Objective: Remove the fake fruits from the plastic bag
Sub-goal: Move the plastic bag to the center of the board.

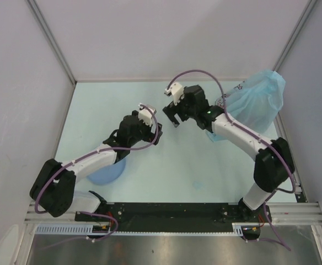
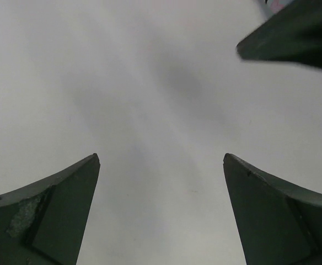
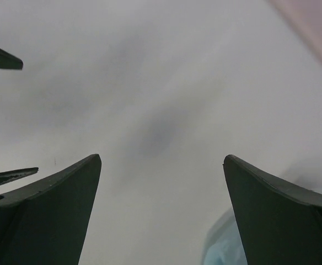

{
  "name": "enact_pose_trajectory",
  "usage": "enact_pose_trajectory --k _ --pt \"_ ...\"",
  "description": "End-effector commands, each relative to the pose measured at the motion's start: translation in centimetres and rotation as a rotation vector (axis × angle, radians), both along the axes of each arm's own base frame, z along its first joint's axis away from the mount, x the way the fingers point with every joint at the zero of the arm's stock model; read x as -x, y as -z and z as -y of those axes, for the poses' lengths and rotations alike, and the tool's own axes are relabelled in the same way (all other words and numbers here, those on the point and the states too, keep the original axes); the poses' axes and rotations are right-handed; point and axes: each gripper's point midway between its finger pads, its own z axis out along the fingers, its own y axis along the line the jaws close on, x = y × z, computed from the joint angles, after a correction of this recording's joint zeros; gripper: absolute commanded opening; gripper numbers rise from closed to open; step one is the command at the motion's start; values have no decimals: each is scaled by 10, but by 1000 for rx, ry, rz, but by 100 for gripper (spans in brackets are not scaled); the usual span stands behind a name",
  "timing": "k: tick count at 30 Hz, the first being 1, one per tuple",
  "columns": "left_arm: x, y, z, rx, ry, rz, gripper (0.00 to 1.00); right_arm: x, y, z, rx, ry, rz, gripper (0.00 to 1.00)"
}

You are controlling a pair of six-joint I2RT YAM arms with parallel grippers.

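The plastic bag (image 1: 257, 100), crinkly light blue with black print, lies bunched at the table's back right, partly under my right arm. A corner of the bag (image 3: 220, 249) shows low in the right wrist view. No fake fruits show in any view. My right gripper (image 1: 173, 117) (image 3: 162, 157) hovers left of the bag, open, with only bare table between its fingers. My left gripper (image 1: 156, 134) (image 2: 161, 157) faces it from the left, also open and holding nothing. The two grippers stand close together, tips a little apart.
A round light-blue plate (image 1: 108, 174) sits at the near left, half under my left arm. Grey walls (image 1: 23, 83) close the table on the left, back and right. The right gripper's finger (image 2: 293, 38) juts into the left wrist view.
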Motion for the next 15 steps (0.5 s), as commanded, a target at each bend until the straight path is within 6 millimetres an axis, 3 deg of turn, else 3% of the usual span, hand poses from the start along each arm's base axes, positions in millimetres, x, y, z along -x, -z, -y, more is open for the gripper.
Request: enact_pose_trajectory --k 1,2,3,4,6,7,8,9,10,15 --pt "-22 -67 21 25 62 129 100 -7 -133 43 -142 50 235 97" --pt "-25 -74 26 20 87 135 100 -13 -137 65 -145 103 236 96" --pt "-23 -61 35 -18 150 87 98 -12 -149 77 -158 128 258 95" --pt "-32 -86 44 -6 174 121 98 -15 -155 90 -158 159 271 94" --pt "-39 -69 46 -54 159 24 99 -25 -168 127 -135 251 315 94" --pt "-48 -85 49 -41 137 37 99 -27 -176 140 -129 276 336 94" --pt "-49 -80 47 -59 119 9 100 -28 -175 155 -115 307 322 94" --pt "-52 -81 47 -58 108 7 100 -34 -178 186 -107 371 318 94" --pt "-53 -82 46 -59 101 11 100 -37 -186 200 -111 398 319 93" --pt "-49 -83 39 -79 102 33 100 -27 -176 287 -55 537 182 92"
